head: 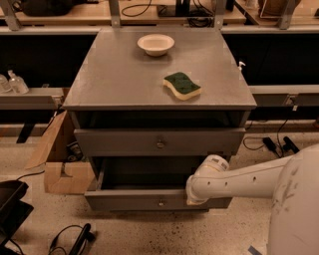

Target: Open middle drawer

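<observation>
Grey metal middle drawer [129, 199]: flat front, small round knob, pulled out.
White rounded gripper [192, 195]: at that front's top rim; grip cannot tell.

A speckled beige floor [149, 231] runs under a grey metal table [114, 74]. A torn cardboard box [60, 167] stands just beside the table on the left, black cables [70, 239] loop near the lower edge, and plugs [279, 144] lie to the right. Behind stand wooden workbenches [65, 12] over dark recesses, with grey ledges [30, 97] on either side, the left one bearing clear bottles [15, 82]. The tool [193, 195] sits low at the table's front, above the floor.
</observation>
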